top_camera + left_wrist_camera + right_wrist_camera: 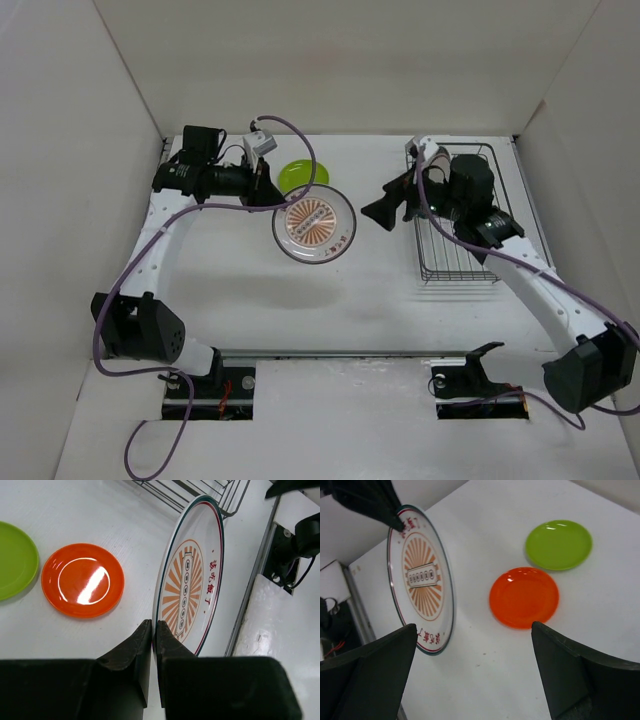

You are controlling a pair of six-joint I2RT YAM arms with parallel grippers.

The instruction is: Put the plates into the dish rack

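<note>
The bench [350, 300] is white and flat. A green plate [558, 545] lies flat on it. An orange plate [524, 597] lies flat just beside the green one. The dark wire dish rack [450, 258] sits on the right side of the bench, well apart from both plates.

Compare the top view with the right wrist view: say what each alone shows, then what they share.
Only the top view shows the dish rack. Only the right wrist view shows the orange plate. Both show the patterned plate pinched at its rim by the left end effector, and the green plate.
</note>
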